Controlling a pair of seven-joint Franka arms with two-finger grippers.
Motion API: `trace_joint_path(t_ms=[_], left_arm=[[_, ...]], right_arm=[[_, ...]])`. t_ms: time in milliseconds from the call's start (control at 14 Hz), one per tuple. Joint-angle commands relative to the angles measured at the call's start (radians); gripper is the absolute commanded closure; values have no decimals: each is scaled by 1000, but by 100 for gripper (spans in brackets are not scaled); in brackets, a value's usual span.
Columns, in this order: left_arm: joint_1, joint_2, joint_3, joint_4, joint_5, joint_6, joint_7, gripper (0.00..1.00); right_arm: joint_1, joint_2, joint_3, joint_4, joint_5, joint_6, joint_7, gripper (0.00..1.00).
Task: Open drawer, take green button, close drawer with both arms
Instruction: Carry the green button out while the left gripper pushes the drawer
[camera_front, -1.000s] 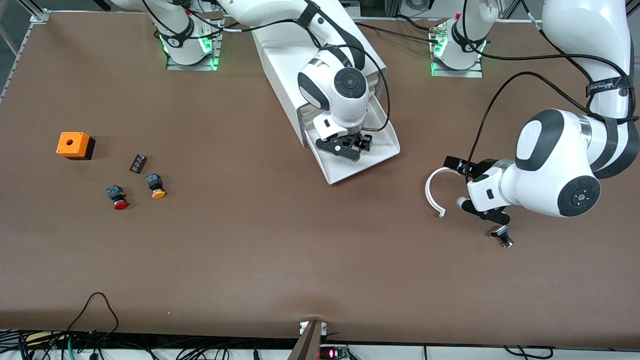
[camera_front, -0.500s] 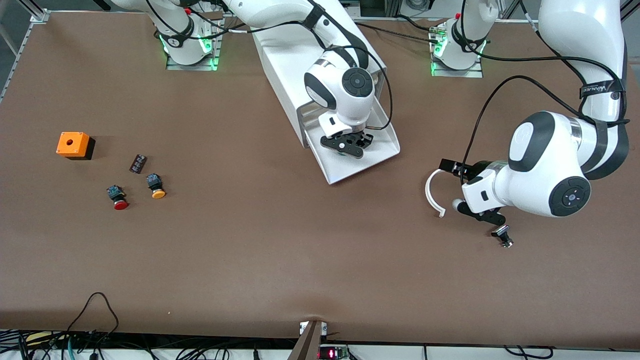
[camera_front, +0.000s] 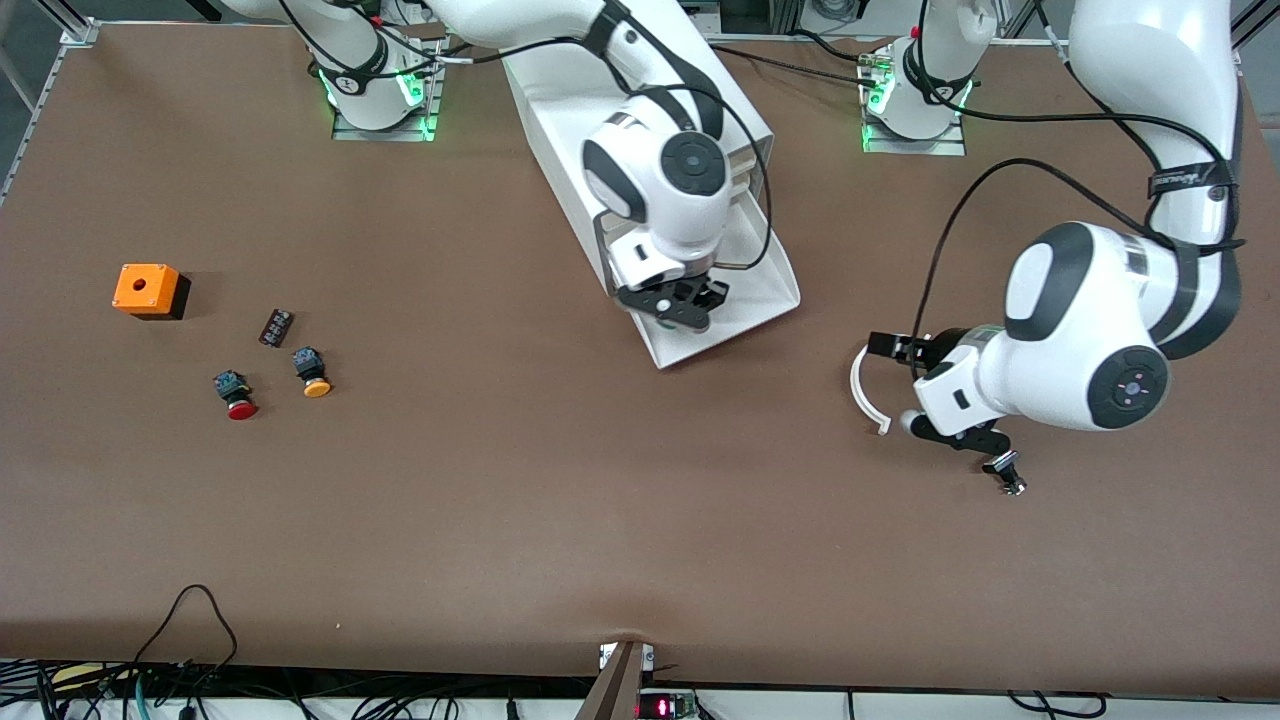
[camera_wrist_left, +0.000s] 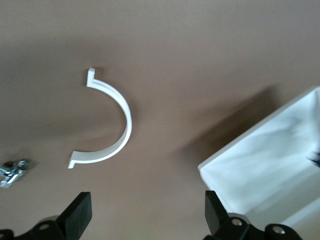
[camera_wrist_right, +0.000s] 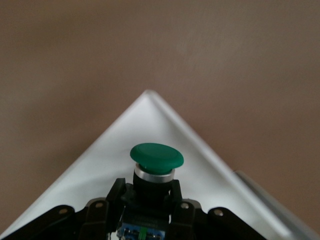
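Note:
The lowest drawer (camera_front: 762, 288) of the white cabinet (camera_front: 570, 110) is pulled out. My right gripper (camera_front: 672, 305) hangs over the drawer's corner toward the right arm's end, shut on the button. In the right wrist view the button's green cap (camera_wrist_right: 156, 156) sticks out past the fingers (camera_wrist_right: 116, 192), which clamp its dark body, with the white drawer floor (camera_wrist_right: 125, 140) below. My left gripper (camera_front: 958, 434) is open and empty over bare table, toward the left arm's end from the drawer (camera_wrist_left: 260, 160). Its fingers (camera_wrist_left: 77, 217) stand wide apart.
A white curved clip (camera_front: 860, 385) (camera_wrist_left: 117, 125) lies beside the left gripper, with a small metal part (camera_front: 1008, 476) nearer the camera. Toward the right arm's end sit an orange box (camera_front: 150, 290), a dark block (camera_front: 276, 327), a red-capped button (camera_front: 235, 395) and a yellow-orange-capped one (camera_front: 312, 375).
The right gripper has shut on the green button and moved with it toward the drawer's front corner. The left arm has drifted slightly toward the cabinet, still open.

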Motion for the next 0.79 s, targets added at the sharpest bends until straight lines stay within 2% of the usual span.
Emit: trace_joint_path(t_ms=[0,286,500,571,714], left_arm=[[-57,-11,-3,-76,17,115,-162,1],[-131,-11,-6,-172,17,301,-400,1],[-180,-11,-6,-220,17,384,-517,1],[-200,-11,-6,-244,17,426,-567,1],[-241,-11,-6,-295,17,528,-661,1]], right_arm=[[-124,-110,21,-12,64,-116,-196,100],[-328,-195,14,-15,173,-254,-552,100],[-441,-215,4,-39,159,-331,-808,100],[-457,-215,-26,-51,155,-336,-889,100],[-459,-215,-127,-96,146,-333,-1090,100]])
